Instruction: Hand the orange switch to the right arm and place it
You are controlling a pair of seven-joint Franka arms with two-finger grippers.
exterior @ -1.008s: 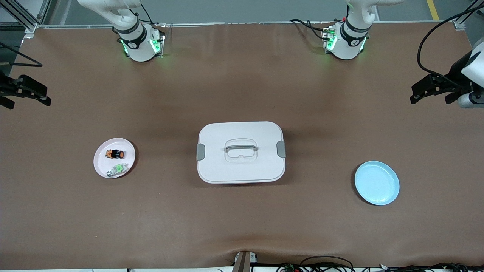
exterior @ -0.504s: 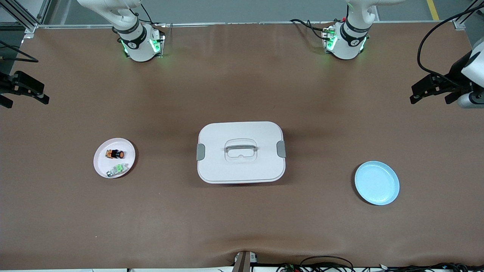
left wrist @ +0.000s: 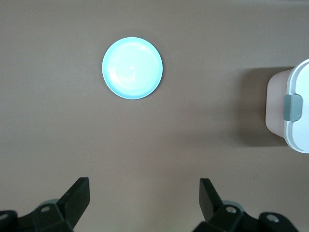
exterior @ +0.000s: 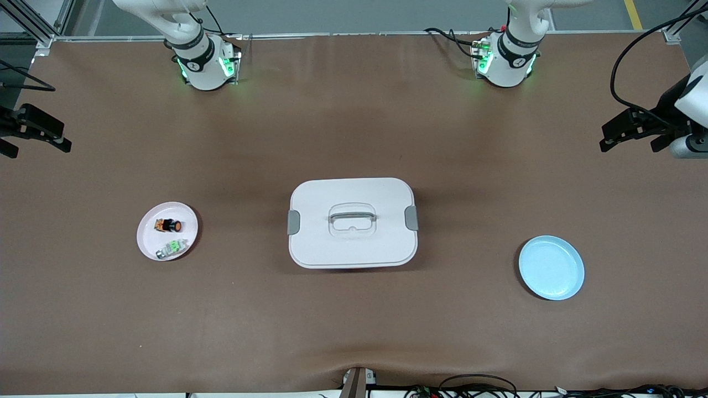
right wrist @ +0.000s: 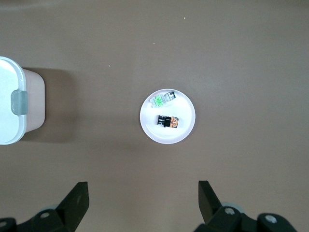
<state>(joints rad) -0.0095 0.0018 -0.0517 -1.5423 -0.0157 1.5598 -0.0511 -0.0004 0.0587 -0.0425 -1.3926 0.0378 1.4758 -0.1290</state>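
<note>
The orange switch (exterior: 168, 225) lies on a small white plate (exterior: 149, 243) toward the right arm's end of the table, with its black body and orange cap on their side. It also shows in the right wrist view (right wrist: 168, 122). My right gripper (exterior: 34, 135) hangs open and empty high over the table's edge at the right arm's end; in its own view (right wrist: 143, 193) the plate (right wrist: 186, 128) lies well below it. My left gripper (exterior: 630, 145) hangs open and empty over the left arm's end of the table (left wrist: 144, 193).
A green-and-clear switch (exterior: 172, 247) shares the white plate, nearer the front camera than the orange one. A white lidded box (exterior: 352, 243) with grey latches stands mid-table. An empty light-blue plate (exterior: 551, 267) lies toward the left arm's end and shows in the left wrist view (left wrist: 132, 68).
My right gripper has shifted slightly toward the right arm's end of the table. The left arm and all objects have not moved.
</note>
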